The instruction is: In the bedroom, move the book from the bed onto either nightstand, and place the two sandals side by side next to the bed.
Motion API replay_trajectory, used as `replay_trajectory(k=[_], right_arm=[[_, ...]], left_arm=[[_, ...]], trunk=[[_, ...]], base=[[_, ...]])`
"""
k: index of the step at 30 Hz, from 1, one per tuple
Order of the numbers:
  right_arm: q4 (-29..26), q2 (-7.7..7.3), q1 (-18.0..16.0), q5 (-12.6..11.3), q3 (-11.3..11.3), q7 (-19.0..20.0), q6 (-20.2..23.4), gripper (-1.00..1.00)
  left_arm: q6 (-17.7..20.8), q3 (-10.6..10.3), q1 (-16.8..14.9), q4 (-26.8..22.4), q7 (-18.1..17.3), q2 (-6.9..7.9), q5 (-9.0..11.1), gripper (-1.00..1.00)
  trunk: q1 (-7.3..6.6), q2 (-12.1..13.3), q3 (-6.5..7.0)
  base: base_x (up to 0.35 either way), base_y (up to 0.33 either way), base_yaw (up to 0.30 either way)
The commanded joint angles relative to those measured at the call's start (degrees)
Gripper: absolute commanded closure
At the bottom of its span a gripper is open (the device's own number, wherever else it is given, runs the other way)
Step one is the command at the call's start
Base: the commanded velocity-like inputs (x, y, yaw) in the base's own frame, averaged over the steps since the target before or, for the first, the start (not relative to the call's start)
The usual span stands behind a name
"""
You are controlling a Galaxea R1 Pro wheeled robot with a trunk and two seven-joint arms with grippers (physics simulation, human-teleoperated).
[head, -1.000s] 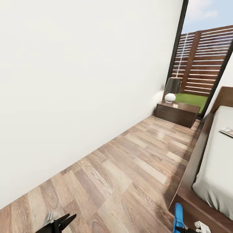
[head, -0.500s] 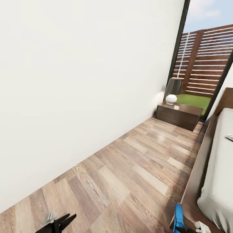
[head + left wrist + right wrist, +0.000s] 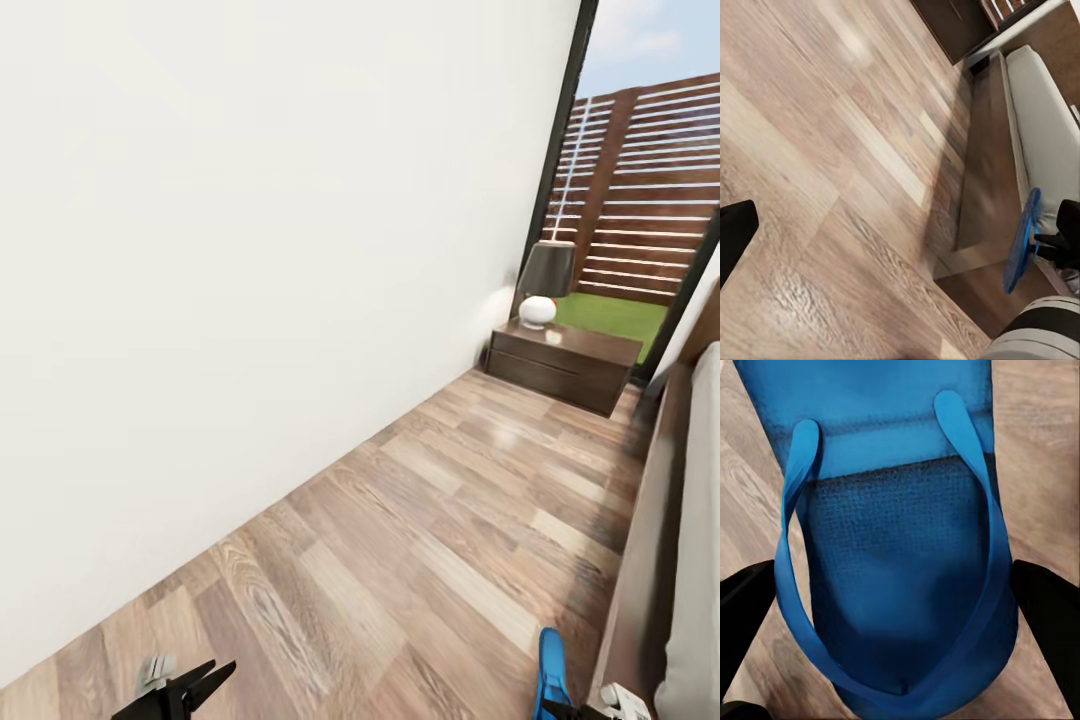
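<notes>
Head view: a plain white wall (image 3: 250, 250) was seen on the left, meeting a brown wood-plank floor (image 3: 420, 540) that ran toward a tall window (image 3: 640, 170) with a slatted wooden fence and green lawn beyond. A small dark reddish-brown glossy wooden nightstand (image 3: 562, 367) was set at the far end of the floor, against the wall and before the window; a lamp with a white round base and dark shade (image 3: 545, 285) was carried on its top. The large low bed with off-white mattress and dark brown frame (image 3: 660, 560) was cut by the right edge.

The left pincer (image 3: 190, 685) was shown at the lower edge above bare floor, its dark fingers spread apart and nothing held between them.

The right pincer (image 3: 590, 708) was shown at the lower right corner, just beside the bed frame. A bright blue flip-flop sandal with a thin flat sole (image 3: 551, 670) was gripped in it and held edge-on above the floor.

Right wrist view: the sandal's blue Y-shaped straps (image 3: 967, 472) and textured sole were seen between the two dark fingers (image 3: 746, 607), which were pressed to either side of it.

Left wrist view: the sandal was seen hanging beside the foot corner of the bed frame.
</notes>
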Motion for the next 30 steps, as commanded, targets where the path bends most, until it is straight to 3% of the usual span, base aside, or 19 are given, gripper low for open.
replay_trajectory(k=[1,30], right_arm=[[-0.02,0.01,-0.02,-0.11,-0.32,0.25,0.65,1.0],[0.16,0.02,-0.01,-0.11,-0.27,0.23,0.65,1.0]], left_arm=[[0.6,0.03,-0.03,0.01,-0.19,0.0,0.26,-1.0],[0.51,0.04,-0.03,0.01,-0.01,0.0,0.17,-1.0]], trunk=[[0.02,-0.02,-0.06],[0.02,-0.02,-0.06]], base=[[0.326,0.0,0.0],[0.326,0.0,0.0]])
